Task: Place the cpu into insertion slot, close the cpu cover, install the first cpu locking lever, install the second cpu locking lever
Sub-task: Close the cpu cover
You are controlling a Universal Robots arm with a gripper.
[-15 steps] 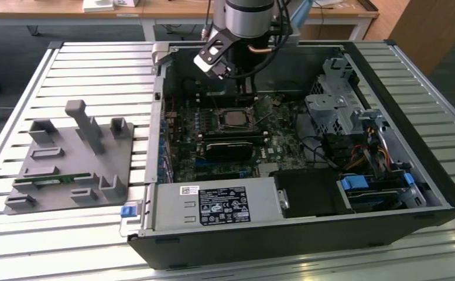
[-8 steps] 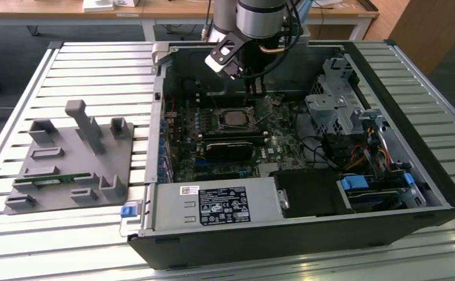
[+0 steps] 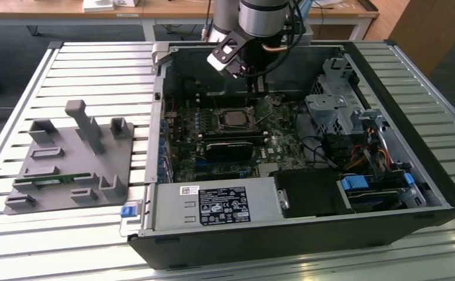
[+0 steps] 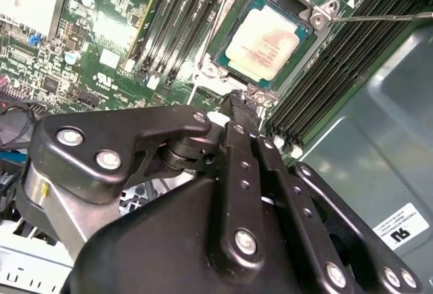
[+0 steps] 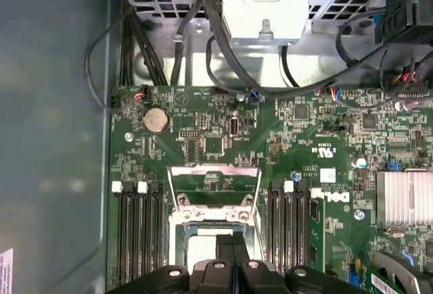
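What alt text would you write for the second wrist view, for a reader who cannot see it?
The cpu sits in the insertion slot on a green board, with black memory slots on either side. In the foreground the black gripper, shut, has its tip by the slot's edge.

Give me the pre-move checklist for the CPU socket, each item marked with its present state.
1. cpu seated in the insertion slot: ok, it lies flat inside the rim.
2. cpu cover closed: not ok, it stands raised off the slot.
3. locking lever latched: not ok, a thin lever sticks out over the memory slots.
4. gripper free: ok, shut and holding nothing, its tip at the slot's edge.
5. gripper out of the cover's swing: cannot tell.
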